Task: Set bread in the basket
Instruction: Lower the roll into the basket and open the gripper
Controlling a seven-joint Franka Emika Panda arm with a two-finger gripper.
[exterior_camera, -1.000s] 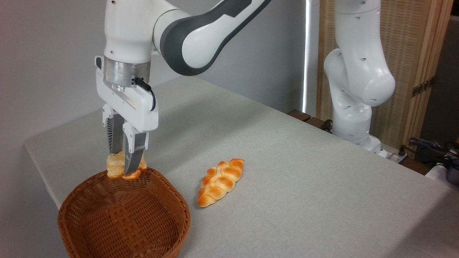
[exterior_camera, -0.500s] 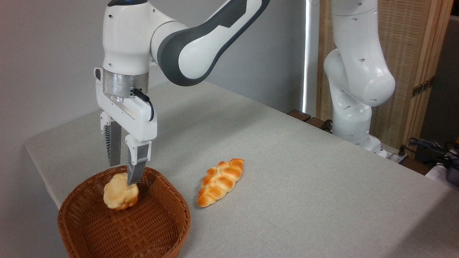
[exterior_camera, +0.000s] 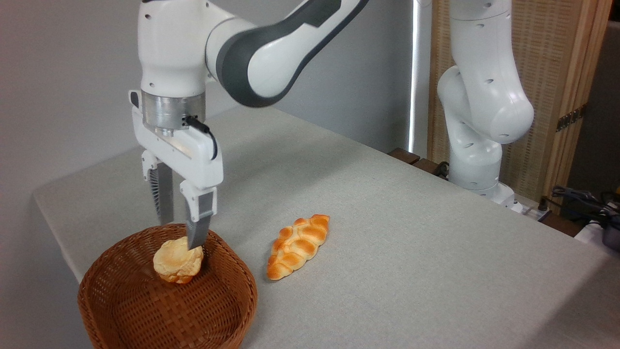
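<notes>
Wicker basket [exterior_camera: 121, 310] holds the bread [exterior_camera: 178, 261]; gripper [exterior_camera: 180, 232] hangs above it, fingers spread and empty, so retreat seems next.

Bun [exterior_camera: 177, 260] showing pale yellow over orange-brown; basket [exterior_camera: 145, 310] showing reddish-brown weave; loaf [exterior_camera: 297, 245] glowing golden-orange, braided.

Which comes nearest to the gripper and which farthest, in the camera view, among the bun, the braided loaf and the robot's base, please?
Measured from the gripper:
1. The bun, just beneath the fingertips, inside the basket.
2. The braided loaf, on the table to the right.
3. The robot's base, at the far right edge.
</notes>
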